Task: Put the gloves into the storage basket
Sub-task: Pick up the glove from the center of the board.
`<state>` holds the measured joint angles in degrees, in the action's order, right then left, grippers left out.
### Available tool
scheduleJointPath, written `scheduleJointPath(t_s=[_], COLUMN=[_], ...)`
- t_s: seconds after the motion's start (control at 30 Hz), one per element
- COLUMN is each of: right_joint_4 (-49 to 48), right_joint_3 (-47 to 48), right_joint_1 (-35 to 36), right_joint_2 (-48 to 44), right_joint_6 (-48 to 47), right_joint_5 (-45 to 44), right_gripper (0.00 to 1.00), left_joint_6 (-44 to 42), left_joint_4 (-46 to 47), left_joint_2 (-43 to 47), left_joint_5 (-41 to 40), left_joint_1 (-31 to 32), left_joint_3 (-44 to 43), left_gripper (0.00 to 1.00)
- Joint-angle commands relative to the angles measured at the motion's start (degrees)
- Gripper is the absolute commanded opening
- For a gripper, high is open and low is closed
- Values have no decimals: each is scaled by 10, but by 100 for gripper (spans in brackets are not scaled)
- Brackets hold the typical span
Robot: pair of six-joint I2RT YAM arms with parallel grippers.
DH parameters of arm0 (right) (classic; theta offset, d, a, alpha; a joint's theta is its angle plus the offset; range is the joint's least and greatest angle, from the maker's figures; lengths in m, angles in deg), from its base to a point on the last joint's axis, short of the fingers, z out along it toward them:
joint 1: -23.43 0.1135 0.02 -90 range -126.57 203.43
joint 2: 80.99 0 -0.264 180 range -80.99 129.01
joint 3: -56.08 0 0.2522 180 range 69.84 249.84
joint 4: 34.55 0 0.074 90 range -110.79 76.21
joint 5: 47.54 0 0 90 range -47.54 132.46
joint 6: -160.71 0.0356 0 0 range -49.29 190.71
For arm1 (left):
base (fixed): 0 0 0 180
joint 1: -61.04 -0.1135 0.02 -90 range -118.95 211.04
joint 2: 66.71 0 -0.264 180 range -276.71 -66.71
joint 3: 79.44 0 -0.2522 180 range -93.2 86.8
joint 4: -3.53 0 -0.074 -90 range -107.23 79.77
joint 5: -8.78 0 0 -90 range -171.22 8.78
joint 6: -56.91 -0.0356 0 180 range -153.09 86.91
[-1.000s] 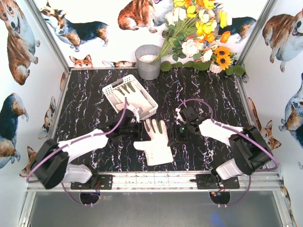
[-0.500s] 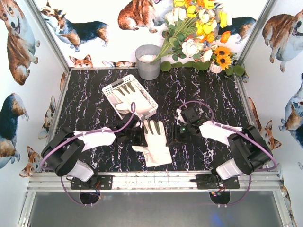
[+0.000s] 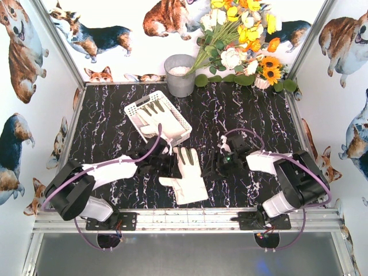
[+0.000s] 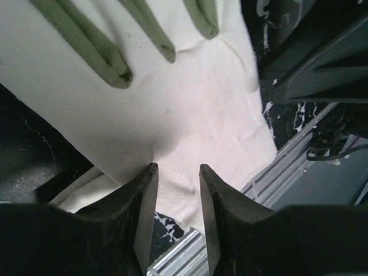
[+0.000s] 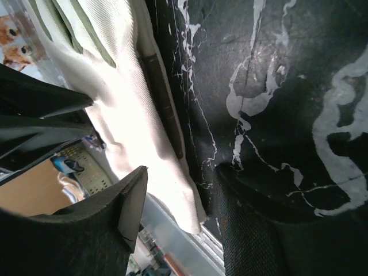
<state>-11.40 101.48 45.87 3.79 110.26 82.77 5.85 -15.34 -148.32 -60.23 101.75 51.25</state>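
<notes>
Now left hand (image 4: 175,171) slightly parted over glove (image 3: 190,179); right hand (image 5: 181,172) open beside it.

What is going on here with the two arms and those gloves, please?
The robot is putting work gloves into the white storage basket, which holds other gloves. One glove lies flat on the table between the arms. The left gripper sits over its left edge, jaws slightly apart. The right gripper is open beside its right edge. Neither has lifted it.
</notes>
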Motion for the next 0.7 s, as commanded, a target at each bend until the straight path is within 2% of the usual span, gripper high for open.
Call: scheduleJointPath(t_s=[0.0,0.17,0.37,0.57,0.67], right_joint_4=[-91,-125,-131,-137,-144], right_joint_3=[-18,-23,-22,-13,-4], right_joint_1=[2,14,18,28,40], right_joint_2=[24,49,59,83,101], right_joint_6=[27,44,48,53,57], right_joint_5=[25,27,24,26,29], right_gripper=[53,54,54,54,54], left_joint_6=[-28,-50,-46,-62,-61], left_joint_4=[-81,-140,-82,-66,-56], left_joint_2=[30,33,17,-24,-25], left_joint_5=[-17,-64,-47,-46,-46], left_joint_1=[3,-13,-26,-35,-37], left_joint_3=[-51,-50,-27,-2,17], left_gripper=[31,31,33,20,17])
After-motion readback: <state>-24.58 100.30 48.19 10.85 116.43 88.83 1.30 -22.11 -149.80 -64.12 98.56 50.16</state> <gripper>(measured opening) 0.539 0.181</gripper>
